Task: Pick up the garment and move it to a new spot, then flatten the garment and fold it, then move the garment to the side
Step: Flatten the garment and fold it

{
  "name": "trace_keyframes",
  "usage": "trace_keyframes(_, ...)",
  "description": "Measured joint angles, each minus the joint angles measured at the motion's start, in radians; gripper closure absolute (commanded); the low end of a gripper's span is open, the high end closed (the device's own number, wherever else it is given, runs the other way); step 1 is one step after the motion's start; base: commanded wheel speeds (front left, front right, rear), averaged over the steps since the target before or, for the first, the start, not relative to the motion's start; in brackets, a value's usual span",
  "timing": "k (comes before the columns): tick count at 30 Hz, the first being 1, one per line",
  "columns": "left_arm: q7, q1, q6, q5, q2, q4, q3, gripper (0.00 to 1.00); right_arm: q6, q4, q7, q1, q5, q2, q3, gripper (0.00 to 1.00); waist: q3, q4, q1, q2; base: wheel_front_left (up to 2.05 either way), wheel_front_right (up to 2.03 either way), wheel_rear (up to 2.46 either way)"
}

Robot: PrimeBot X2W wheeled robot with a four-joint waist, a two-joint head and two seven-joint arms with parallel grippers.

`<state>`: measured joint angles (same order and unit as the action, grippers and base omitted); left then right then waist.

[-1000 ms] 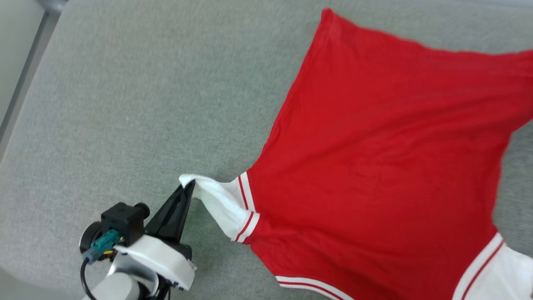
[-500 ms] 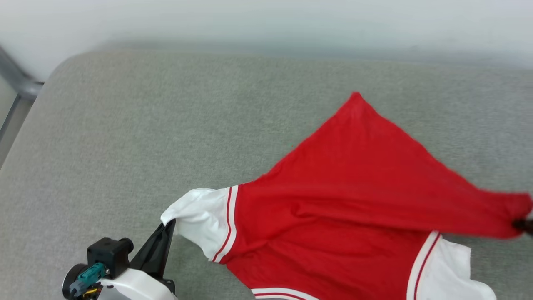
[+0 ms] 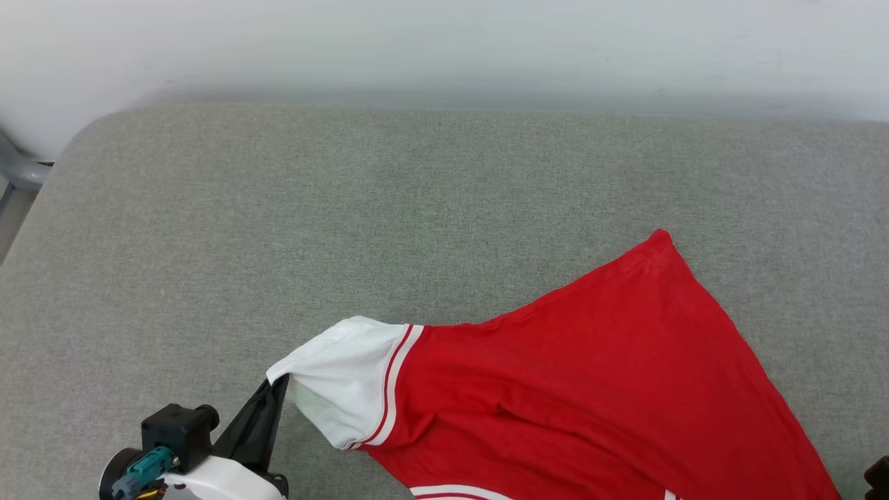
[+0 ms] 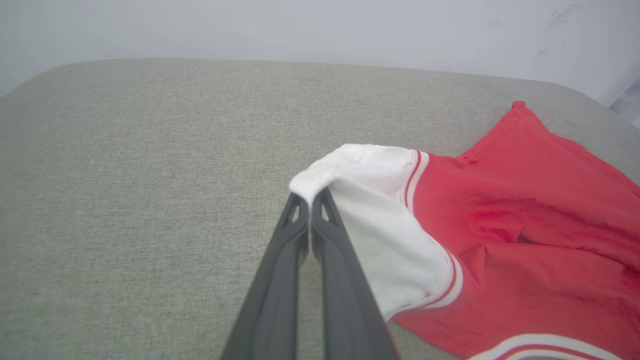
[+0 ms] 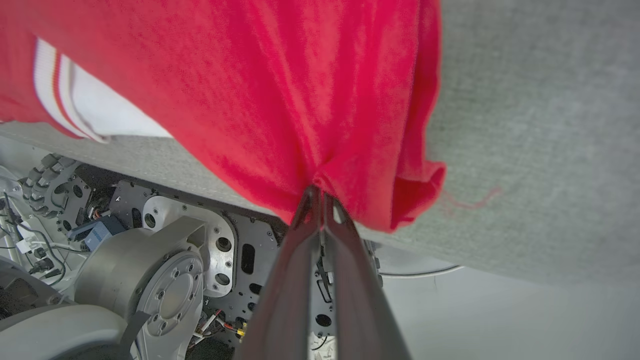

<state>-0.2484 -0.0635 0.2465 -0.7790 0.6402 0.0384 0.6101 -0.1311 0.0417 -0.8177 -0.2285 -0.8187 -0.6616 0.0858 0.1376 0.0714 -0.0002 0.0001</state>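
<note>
My left gripper (image 3: pixel 276 386) sits at the lower left of the head view. Its white wrist housing (image 3: pixel 222 484) is low against the bottom edge, and the two dark fingers slant up and to the right. They are pinched together on the cuff edge of the white sleeve (image 3: pixel 340 392) of the garment (image 3: pixel 597 389). In the left wrist view the fingers run straight up from the bottom, side by side with barely a slit between them, and the sleeve is drawn into a small peak at their tips. The garment lies on the grey padded surface (image 3: pixel 347 208), near its front edge and toward my right. The red body spreads from the sleeve up to a pointed corner, then runs off the bottom and right of the head view, with red-white striped trim at the shoulder seam and at the lower edge. A pale wall (image 3: pixel 417 42) stands behind the surface. My right gripper (image 5: pixel 320 192) is turned back toward my own base (image 5: pixel 150 280), which I see below the surface's edge. Its fingers are clamped on a gathered bunch of red fabric, which puckers at the tips, with a loose fold hanging just beside them.
</note>
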Motion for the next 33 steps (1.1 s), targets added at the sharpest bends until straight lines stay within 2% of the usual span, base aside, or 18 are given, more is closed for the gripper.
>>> trace_keyframes(4, 0.000, 0.000, 0.001, 0.000, 0.001, -0.003, 0.000, 1.00, 0.000, -0.012, 0.052, -0.013, 0.039, 0.035, -0.034, 1.00, 0.000, -0.005, 0.0001, 0.0000, 0.00, 0.00, 0.00)
trace_keyframes(5, 0.001, 0.000, 0.002, 0.000, 0.002, -0.003, -0.001, 1.00, 0.000, -0.018, 0.067, -0.008, 0.040, 0.047, -0.048, 0.55, -0.002, -0.007, 0.0001, 0.0000, 0.00, 0.00, 0.00)
trace_keyframes(6, 0.001, 0.000, 0.003, 0.000, 0.002, -0.003, -0.001, 1.00, 0.000, -0.027, 0.085, -0.003, 0.052, 0.053, -0.059, 0.00, -0.005, -0.008, 0.0001, 0.0000, 0.00, 0.00, 0.00)
trace_keyframes(13, 0.009, -0.001, 0.009, 0.001, 0.001, 0.005, 0.007, 1.00, 0.000, -0.115, 0.144, 0.073, 0.063, 0.046, -0.161, 0.00, -0.016, 0.000, 0.0001, 0.0000, 0.00, 0.00, 0.00)
trace_keyframes(19, 0.017, -0.030, 0.008, 0.014, -0.011, 0.015, 0.021, 1.00, 0.000, -0.175, 0.115, 0.215, 0.072, -0.006, -0.187, 0.00, 0.004, 0.022, 0.0002, 0.0000, 0.00, 0.00, 0.00)
trace_keyframes(26, 0.021, -0.087, -0.009, 0.035, -0.030, 0.014, 0.034, 1.00, 0.000, -0.168, -0.008, 0.460, 0.101, -0.040, -0.088, 0.00, 0.054, 0.056, 0.0003, 0.0000, 0.00, 0.00, 0.00)
trace_keyframes(33, 0.021, -0.140, -0.026, 0.055, -0.061, 0.004, 0.055, 1.00, 0.000, -0.018, -0.124, 0.713, 0.142, -0.012, 0.061, 0.00, 0.109, 0.096, 0.0004, 0.0000, 0.00, 0.00, 0.00)
